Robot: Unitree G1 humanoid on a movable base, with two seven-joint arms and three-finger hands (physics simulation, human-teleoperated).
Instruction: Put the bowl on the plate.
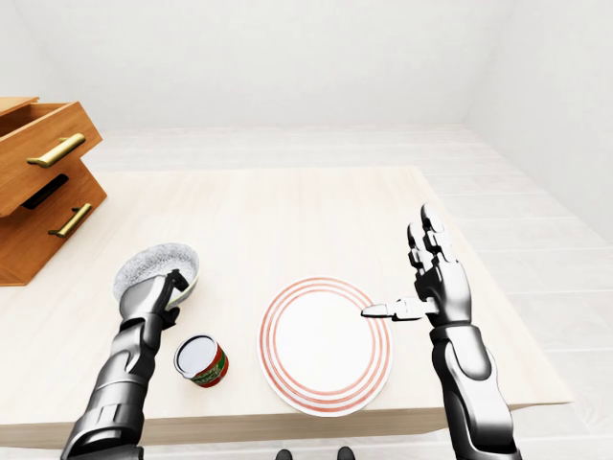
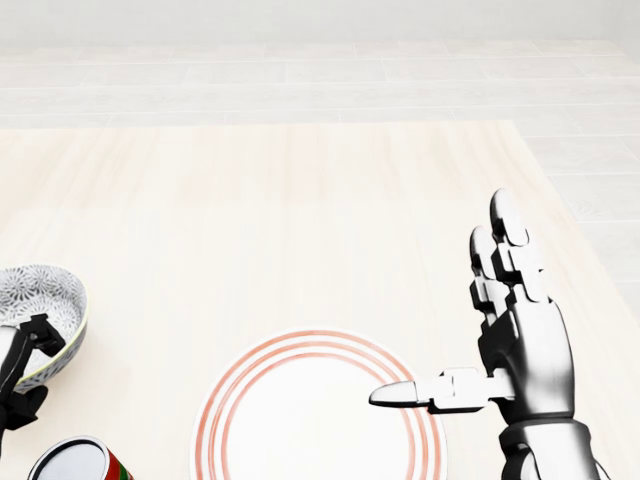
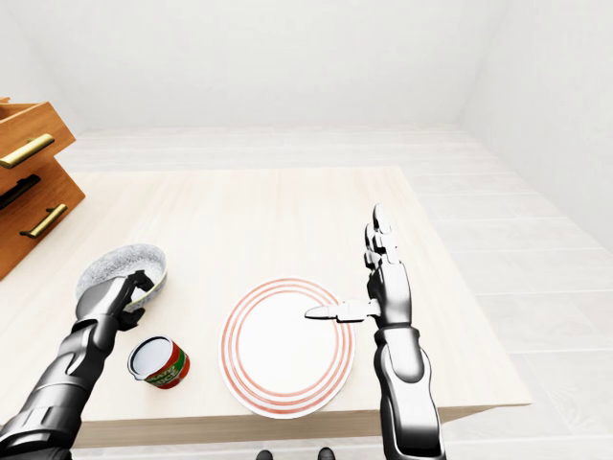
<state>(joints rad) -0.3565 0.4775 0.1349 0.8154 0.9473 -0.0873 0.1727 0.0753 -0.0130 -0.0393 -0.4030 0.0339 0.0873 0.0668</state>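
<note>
A grey patterned bowl (image 1: 153,266) with a pale green outside sits tilted at the table's left side in the left-eye view. My left hand (image 1: 172,287) is closed over its near rim, with the fingers hooked inside and the thumb outside. The white plate (image 1: 326,345) with red rings lies near the table's bottom edge, to the right of the bowl and apart from it. My right hand (image 1: 407,268) stands upright beside the plate's right rim. It is open, fingers pointing up, and the thumb (image 2: 400,393) reaches out over the plate.
A red-labelled tin can (image 1: 201,360) stands between the bowl and the plate, just right of my left forearm. A wooden drawer unit (image 1: 43,182) with brass handles and pulled-out drawers occupies the table's left edge. The light wooden table (image 1: 287,211) extends toward the view's top.
</note>
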